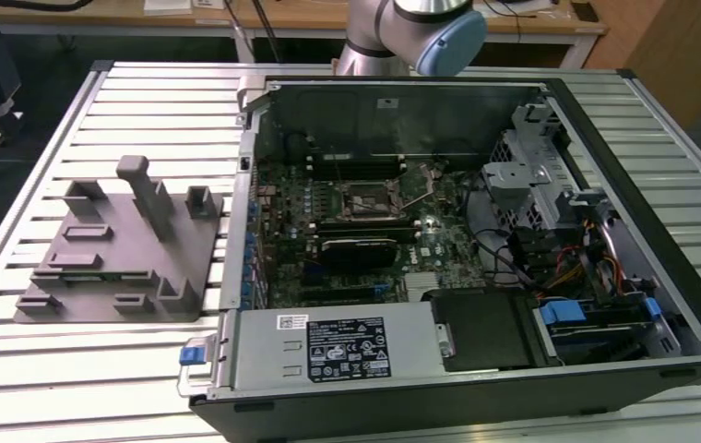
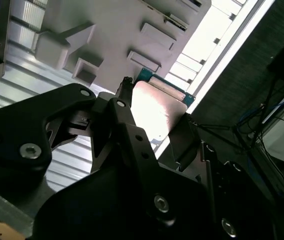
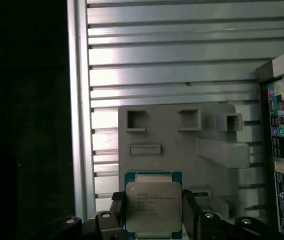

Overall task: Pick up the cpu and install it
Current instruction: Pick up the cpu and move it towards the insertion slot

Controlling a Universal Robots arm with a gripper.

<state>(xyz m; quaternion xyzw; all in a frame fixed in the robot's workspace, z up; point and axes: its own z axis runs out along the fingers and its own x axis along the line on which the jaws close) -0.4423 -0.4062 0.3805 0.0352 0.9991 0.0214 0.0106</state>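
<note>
Fingers (image 3: 190,212) tight on cpu (image 3: 153,206) in first wrist view; socket (image 1: 367,199) in exterior view.

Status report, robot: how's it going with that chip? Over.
Gripper shut on cpu, clamping two opposite edges. Cpu held over the grey block, silver top to the camera. Nothing seen in the way.

In the first wrist view, cpu (image 3: 153,207) lower edge off-frame, flanks perhaps behind the fingers (image 3: 191,215).
</note>
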